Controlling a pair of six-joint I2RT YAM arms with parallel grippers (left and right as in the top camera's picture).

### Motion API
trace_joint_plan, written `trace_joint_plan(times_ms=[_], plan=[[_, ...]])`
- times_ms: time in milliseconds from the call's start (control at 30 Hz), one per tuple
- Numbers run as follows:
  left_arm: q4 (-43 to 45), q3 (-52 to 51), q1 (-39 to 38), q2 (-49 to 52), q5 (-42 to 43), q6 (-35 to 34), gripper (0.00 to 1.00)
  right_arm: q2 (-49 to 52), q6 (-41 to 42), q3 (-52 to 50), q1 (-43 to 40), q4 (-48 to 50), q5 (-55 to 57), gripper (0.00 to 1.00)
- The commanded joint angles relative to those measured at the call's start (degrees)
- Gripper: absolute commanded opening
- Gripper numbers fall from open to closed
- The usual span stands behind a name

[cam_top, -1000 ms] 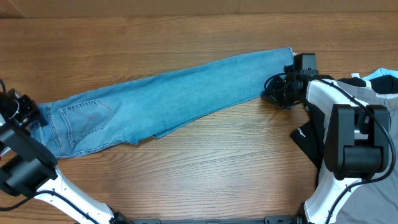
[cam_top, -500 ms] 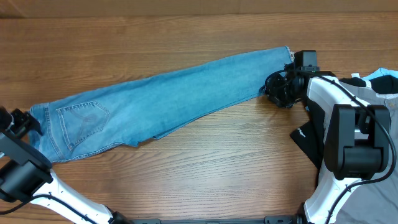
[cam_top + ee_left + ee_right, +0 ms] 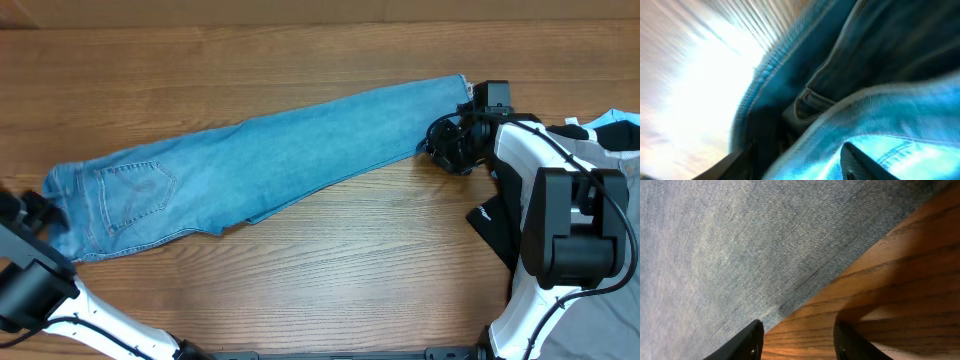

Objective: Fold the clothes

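Wood-grain brown counter [image 3: 320, 270], seen from overhead, runs the full width of the view.

Far left: left pincer [image 3: 38, 213], black, sits at the waist end of the light-blue faded denim jeans [image 3: 280, 160]. Left wrist view is blurred. Its two dark fingers [image 3: 737, 160] stand apart with a bunched fold of denim and a seam between them. They do not pinch the cloth but only straddle it.

Jeans lie flat on the counter as one long band, waist low at the left, legs rising toward the upper right. Stitched back pocket [image 3: 135, 190] faces up near the waist. A second layer of denim peeks out along the lower edge around mid-length.

Right of centre: frayed ankle hem [image 3: 466, 85] ends the band, just beside the right arm's black wrist.

Right pincer [image 3: 797, 342] is spread, its fingertips [image 3: 747, 342] apart over bare wood right at the denim's lower edge, nothing between them.

Far right: white and black right arm [image 3: 530, 160], with a flat black item [image 3: 495, 225] and pale grey cloth [image 3: 615, 135] beside it.
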Motion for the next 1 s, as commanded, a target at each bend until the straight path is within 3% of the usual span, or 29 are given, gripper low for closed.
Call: trace_joint_plan(times_ms=[0,167,200,267,333,367,433,467,567,667,733,800,900,967], plan=[[-5.5,12.4,0.3,-1.0,1.7,-0.6,0.59,2.5,-1.2,-1.7,-1.0,-1.3,4.2,0.51],[-11.4,24.0,-0.4,-1.1,3.8,1.1,0.59,1.4,-1.2,-1.7,-1.3,-1.3,3.2,0.53],[-11.4,24.6,-0.7,-1.1,4.5,1.8,0.56,1.2,-1.2,-1.7,-1.3,-1.3,3.2,0.53],[-10.9,24.4,-1.7,-1.1,4.7,2.8,0.41,1.2,-1.2,-1.7,-1.3,-1.3,3.2,0.53],[-8.9,21.9,-3.3,-1.0,4.2,4.7,0.37,1.2,-1.2,-1.7,-1.3,-1.3,3.2,0.53],[-8.0,20.8,-3.8,-1.0,3.8,4.9,0.39,1.2,-1.0,-1.7,-1.3,-1.4,3.2,0.53],[-4.7,16.1,-5.3,-1.0,0.9,4.8,0.61,1.2,-1.0,-1.7,-1.3,-1.3,2.7,0.54],[-2.8,13.9,-5.7,-1.0,-0.5,4.8,0.68,1.2,-1.0,-1.7,-1.3,-1.3,2.3,0.54],[5.2,5.9,-6.1,-0.9,-1.7,4.0,0.80,1.2,-1.0,-1.7,-1.3,-1.4,1.9,0.54],[10.1,1.4,-6.1,-0.9,-1.2,4.0,0.84,1.2,-1.0,-1.7,-1.3,-1.5,1.9,0.54],[11.0,-0.3,-6.1,-0.9,-1.2,4.0,0.78,1.2,-1.0,-1.7,-1.3,-1.7,1.9,0.54],[10.1,-0.9,-6.1,-0.9,-1.2,4.0,0.44,1.2,-1.0,-1.7,-1.3,-2.0,1.9,0.54],[8.1,-0.8,-5.9,-1.0,-2.9,3.9,0.08,1.2,-1.0,-1.7,-1.3,-1.9,1.9,0.54],[6.5,-0.8,-5.2,-1.0,-6.5,1.2,0.04,1.2,-1.0,-1.7,-1.3,-1.9,1.9,0.53]])
